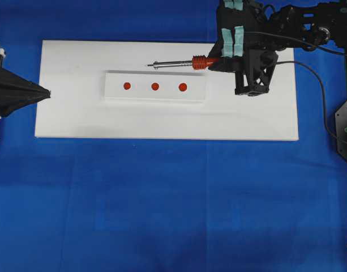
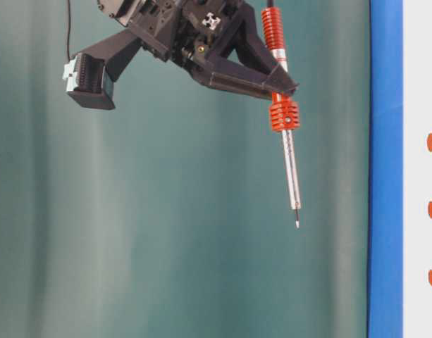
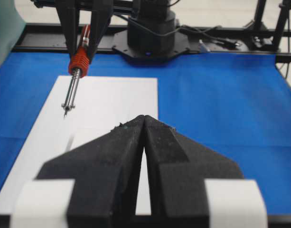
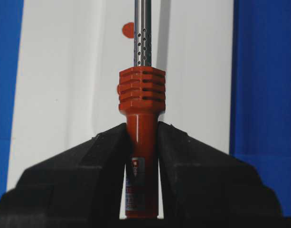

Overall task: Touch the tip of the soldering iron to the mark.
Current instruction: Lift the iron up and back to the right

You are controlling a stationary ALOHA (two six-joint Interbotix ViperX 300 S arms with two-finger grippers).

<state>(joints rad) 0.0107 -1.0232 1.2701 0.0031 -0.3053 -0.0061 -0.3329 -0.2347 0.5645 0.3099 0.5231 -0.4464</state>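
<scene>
Soldering iron (image 1: pixel 179 63) clamped by its red-orange handle between the right gripper's (image 4: pixel 141 137) fingers, shaft projecting ahead of the gripper. Tip hangs in air, clear of the white board (image 1: pixel 71 113), just off the far long edge of the raised strip (image 1: pixel 114 93) bearing three red marks (image 1: pixel 155 86). Free board surface surrounds the strip on all sides. In the right wrist view the shaft is cut off at the top edge, the tip unseen, and one mark partly hidden behind the shaft. Left gripper (image 3: pixel 144 123) closed on nothing, at the board's opposite short edge.
</scene>
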